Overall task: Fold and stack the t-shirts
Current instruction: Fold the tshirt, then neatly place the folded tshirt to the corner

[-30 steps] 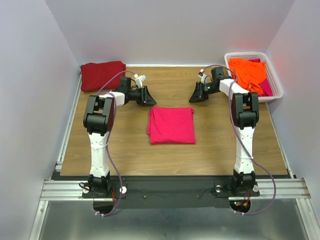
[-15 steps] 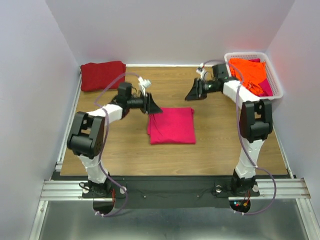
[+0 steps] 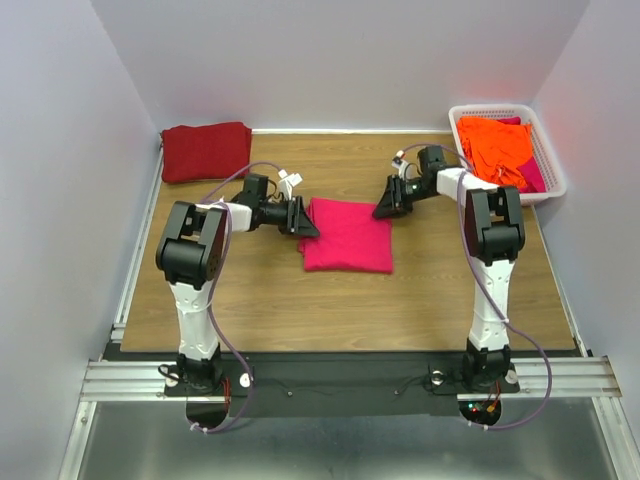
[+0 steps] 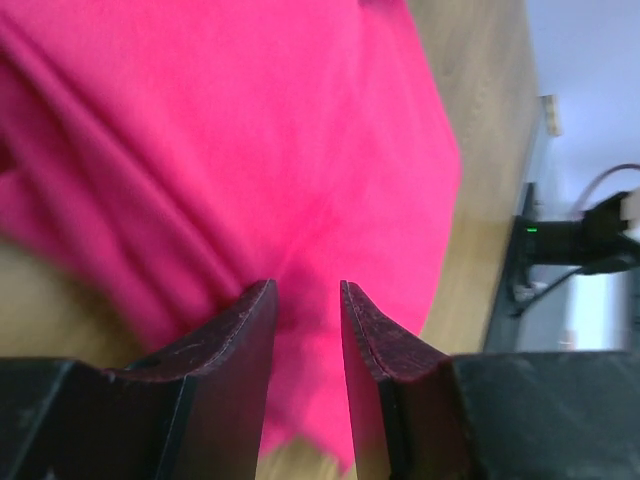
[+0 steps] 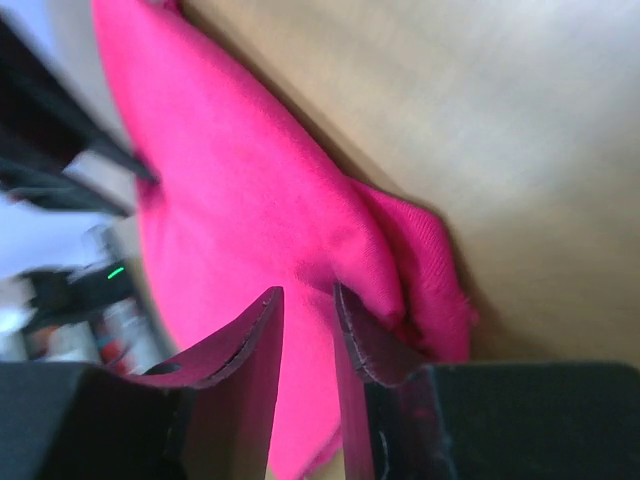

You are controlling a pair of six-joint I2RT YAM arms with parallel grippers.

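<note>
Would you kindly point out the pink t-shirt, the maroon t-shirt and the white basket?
pink t-shirt (image 3: 348,238), top external view, middle of the fold.
maroon t-shirt (image 3: 206,150), top external view, middle of the cloth.
white basket (image 3: 490,108), top external view, far rim.

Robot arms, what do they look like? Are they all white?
Not all white. The left arm and right arm have white tube parts with chunky black joints. Thin purple cables loop along them. The fingers are flat, dark, pointy blades.
</note>
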